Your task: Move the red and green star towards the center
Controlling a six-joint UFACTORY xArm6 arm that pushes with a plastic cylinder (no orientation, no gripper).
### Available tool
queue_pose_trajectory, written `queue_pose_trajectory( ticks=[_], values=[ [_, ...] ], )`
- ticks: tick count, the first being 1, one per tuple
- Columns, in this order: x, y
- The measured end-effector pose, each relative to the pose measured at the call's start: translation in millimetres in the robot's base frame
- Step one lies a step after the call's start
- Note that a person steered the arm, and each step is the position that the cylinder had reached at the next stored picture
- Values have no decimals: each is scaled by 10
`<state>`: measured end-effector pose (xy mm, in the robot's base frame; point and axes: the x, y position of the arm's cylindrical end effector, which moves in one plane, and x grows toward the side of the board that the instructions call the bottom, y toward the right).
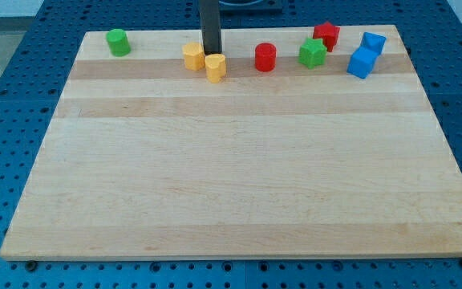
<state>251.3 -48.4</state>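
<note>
My tip — a bare dark rod end, grasping nothing — sits at the top of the wooden board, just behind the yellow cylinder and beside the yellow hexagonal block. The green star and red star lie well to its right — past the red cylinder.

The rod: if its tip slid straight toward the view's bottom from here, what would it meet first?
My tip would meet the yellow cylinder first; that block lies directly below it in the view, apparently touching. The yellow block sits just off that line, though depth is unclear.
</note>
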Motion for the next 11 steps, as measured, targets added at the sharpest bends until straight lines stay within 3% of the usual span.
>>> queue_pose_trajectory(
  ticks=[4,6,8,11],
  values=[
    [-597,1793],
    [-597,2334],
    [-415,2343],
    [113,1728]
  ],
)
